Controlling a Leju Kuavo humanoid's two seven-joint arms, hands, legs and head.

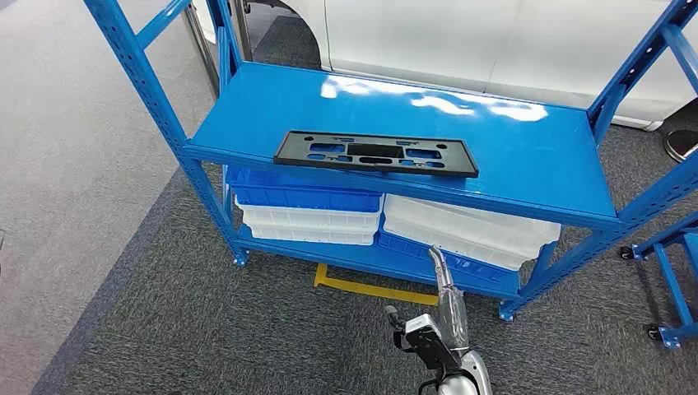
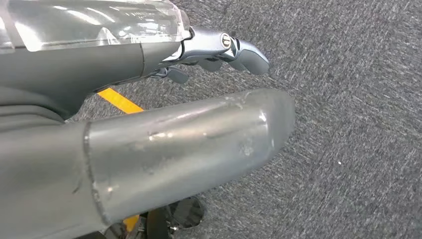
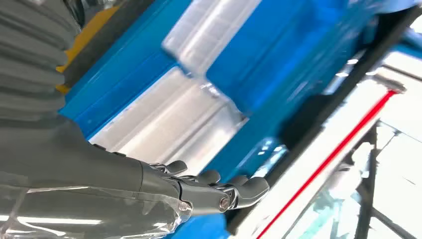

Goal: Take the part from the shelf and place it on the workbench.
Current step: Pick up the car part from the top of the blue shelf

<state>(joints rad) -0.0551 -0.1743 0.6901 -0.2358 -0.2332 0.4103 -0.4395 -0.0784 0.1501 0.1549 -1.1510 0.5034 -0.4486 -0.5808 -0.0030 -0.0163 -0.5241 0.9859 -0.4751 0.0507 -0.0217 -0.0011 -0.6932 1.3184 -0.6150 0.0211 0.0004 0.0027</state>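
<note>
The part (image 1: 375,154) is a flat black rectangular plate with several cutouts. It lies near the front edge of the blue shelf's top board (image 1: 510,156) in the head view. My right hand (image 1: 447,292) is raised low in front of the shelf, well below the part and apart from it. In the right wrist view its fingers (image 3: 234,191) stretch out straight toward the lower bins and hold nothing. My left hand (image 2: 164,139) hangs over grey carpet, thumb and fingers (image 2: 239,47) apart, with nothing in it.
Blue bins (image 1: 304,197) and white bins (image 1: 469,230) are stacked on the lower shelf. A yellow tape strip (image 1: 370,290) marks the carpet in front. A white car body (image 1: 428,41) stands behind the shelf. Another blue frame on casters (image 1: 671,284) is at the right.
</note>
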